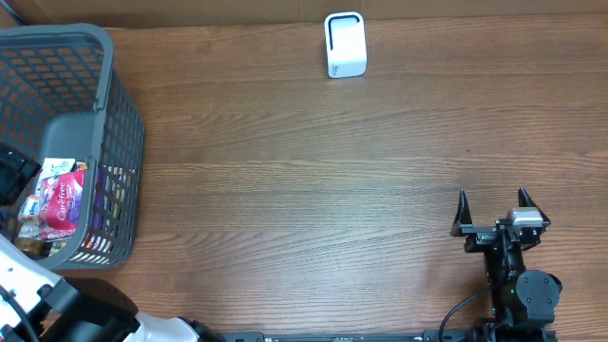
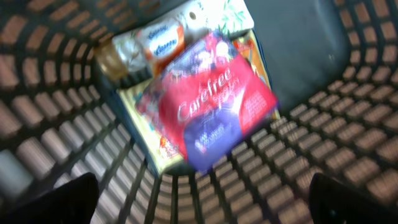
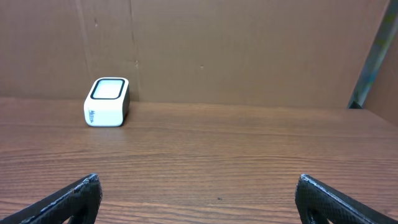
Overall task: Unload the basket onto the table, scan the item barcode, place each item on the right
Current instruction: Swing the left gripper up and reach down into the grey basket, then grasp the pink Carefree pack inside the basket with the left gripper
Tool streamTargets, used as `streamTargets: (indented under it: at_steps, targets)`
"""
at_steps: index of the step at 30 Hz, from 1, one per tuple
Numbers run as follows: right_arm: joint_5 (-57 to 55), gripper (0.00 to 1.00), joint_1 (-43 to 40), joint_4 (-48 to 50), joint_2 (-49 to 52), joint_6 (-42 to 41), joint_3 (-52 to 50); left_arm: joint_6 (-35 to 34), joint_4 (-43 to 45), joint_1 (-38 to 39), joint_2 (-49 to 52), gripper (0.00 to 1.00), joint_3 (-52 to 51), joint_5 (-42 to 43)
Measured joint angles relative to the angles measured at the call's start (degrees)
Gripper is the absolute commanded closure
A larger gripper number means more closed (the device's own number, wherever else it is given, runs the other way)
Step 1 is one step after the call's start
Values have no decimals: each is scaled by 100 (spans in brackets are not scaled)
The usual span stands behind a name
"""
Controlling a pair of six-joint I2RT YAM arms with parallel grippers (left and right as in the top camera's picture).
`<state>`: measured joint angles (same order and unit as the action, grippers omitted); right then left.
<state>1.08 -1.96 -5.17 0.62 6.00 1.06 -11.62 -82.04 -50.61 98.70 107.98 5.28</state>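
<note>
Over the grey basket [image 1: 122, 142] at the left end of the worktop [image 1: 313, 190], the left hand [image 2: 199, 190] hovers with its jaws spread wide and nothing between them. It looks down on a red-and-purple Carefree packet [image 2: 211, 102] lying uppermost on a heap of other packets. The step in hand, by judgement, is picking the item. A good pick would descend straight, bracket the packet across its narrower side, and close only once both fingers [image 2: 62, 202] are below its upper face, since the soft wrapper may slide or drag a neighbour. The white scanner [image 1: 345, 45] stands well apart at the far edge. The right hand [image 1: 493, 201], likewise open and empty, hangs near the front right. The barcode's position cannot be told.
</note>
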Motion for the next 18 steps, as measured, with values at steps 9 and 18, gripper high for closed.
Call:
streamTargets:
  at_steps: [9, 18]
  targets:
    - [0, 0, 0, 2, 0, 2, 0, 195, 1670, 46, 151, 0, -1781, 162]
    - [0, 0, 0, 2, 0, 2, 0, 717, 2970, 485, 157, 3, -2747, -79]
